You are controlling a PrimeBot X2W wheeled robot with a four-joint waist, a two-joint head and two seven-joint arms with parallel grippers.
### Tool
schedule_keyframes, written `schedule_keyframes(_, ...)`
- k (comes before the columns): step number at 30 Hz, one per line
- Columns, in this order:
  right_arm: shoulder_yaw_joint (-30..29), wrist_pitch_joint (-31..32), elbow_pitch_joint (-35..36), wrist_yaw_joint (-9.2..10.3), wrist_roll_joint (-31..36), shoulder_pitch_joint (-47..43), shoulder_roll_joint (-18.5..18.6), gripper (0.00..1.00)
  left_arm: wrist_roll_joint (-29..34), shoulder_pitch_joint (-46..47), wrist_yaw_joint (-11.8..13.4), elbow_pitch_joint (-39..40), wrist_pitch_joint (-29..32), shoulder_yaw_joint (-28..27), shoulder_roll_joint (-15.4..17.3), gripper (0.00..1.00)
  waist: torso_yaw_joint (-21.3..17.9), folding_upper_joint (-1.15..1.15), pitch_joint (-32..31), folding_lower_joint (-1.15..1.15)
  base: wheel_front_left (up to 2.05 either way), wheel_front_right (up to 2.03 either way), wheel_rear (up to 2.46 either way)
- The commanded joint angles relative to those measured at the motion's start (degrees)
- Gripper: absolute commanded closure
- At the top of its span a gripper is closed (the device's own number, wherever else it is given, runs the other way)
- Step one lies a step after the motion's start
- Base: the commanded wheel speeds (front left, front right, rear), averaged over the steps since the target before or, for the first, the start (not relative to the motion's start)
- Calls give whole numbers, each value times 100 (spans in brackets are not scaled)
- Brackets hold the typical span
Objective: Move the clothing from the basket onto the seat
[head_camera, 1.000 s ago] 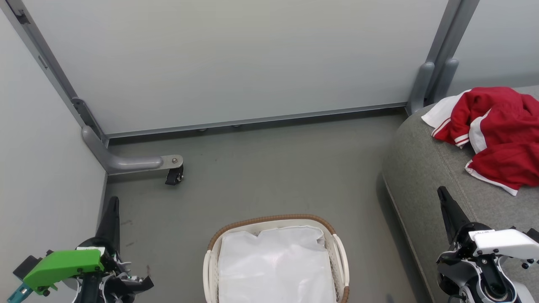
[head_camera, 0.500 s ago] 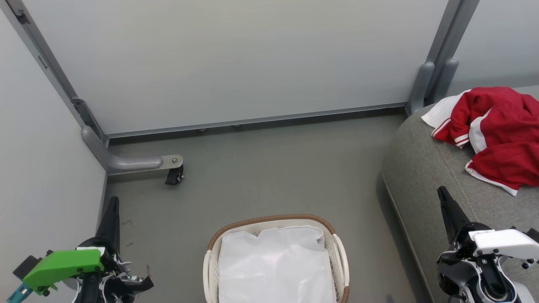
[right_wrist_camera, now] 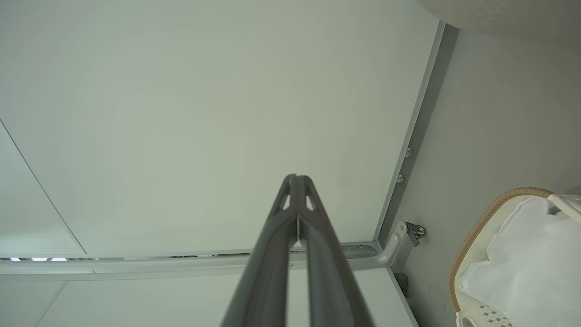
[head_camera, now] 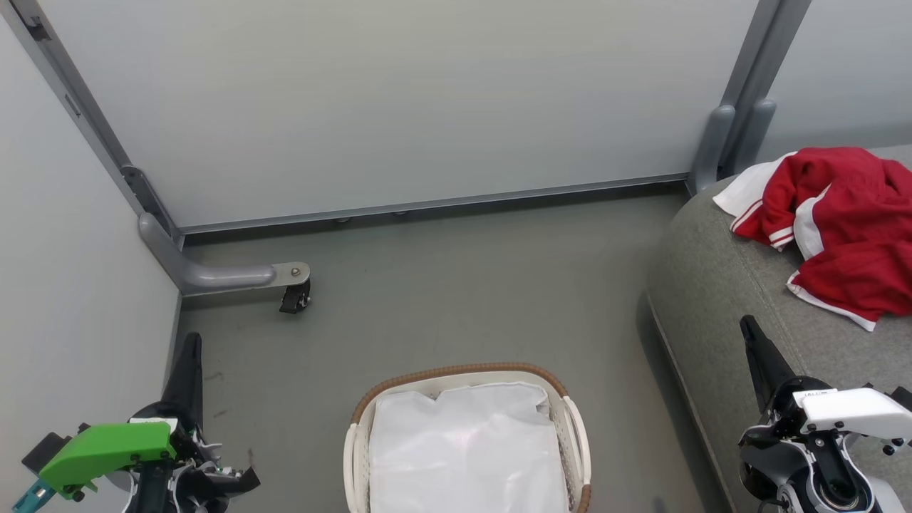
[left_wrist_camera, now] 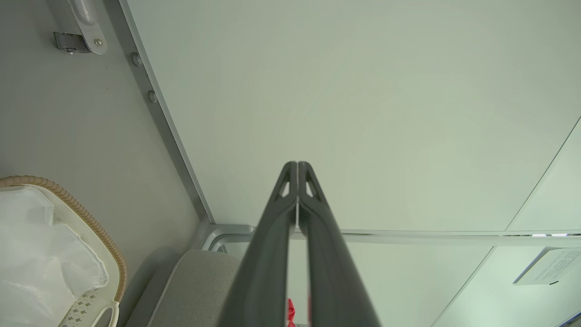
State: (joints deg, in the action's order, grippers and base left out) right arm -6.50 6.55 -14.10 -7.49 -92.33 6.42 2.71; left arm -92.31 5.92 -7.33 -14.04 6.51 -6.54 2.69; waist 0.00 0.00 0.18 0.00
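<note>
The red clothing [head_camera: 837, 228] with white striped trim lies crumpled on the grey seat [head_camera: 719, 299] at the right of the head view. The white basket [head_camera: 467, 377] with its brown woven rim stands on the floor at bottom centre; inside it I see its white liner [head_camera: 467, 449] and no red garment. My left gripper [head_camera: 191, 342] is shut and empty at the lower left, pointing up beside the left wall. My right gripper [head_camera: 747, 326] is shut and empty at the lower right, over the seat's front edge. In the wrist views, the left gripper [left_wrist_camera: 297, 164] and the right gripper [right_wrist_camera: 295, 176] have their fingertips pressed together.
Pale partition walls [head_camera: 399, 100] close off the back and left. A grey metal foot with a black caster [head_camera: 293, 296] juts from the left corner onto the grey floor [head_camera: 463, 285]. A grey post [head_camera: 719, 142] stands behind the seat.
</note>
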Motion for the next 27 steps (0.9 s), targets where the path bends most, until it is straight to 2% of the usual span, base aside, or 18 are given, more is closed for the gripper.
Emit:
schedule_keyframes(1, -10, 17, 21, 0, -18, -41, 32, 100, -20, 58, -33, 10, 24, -11, 36, 100, 0, 0, 0, 0, 0, 0, 0)
schedule_keyframes(27, -10, 17, 21, 0, -19, -41, 33, 100, -21, 58, -33, 11, 23, -11, 36, 100, 0, 0, 0, 0, 0, 0, 0)
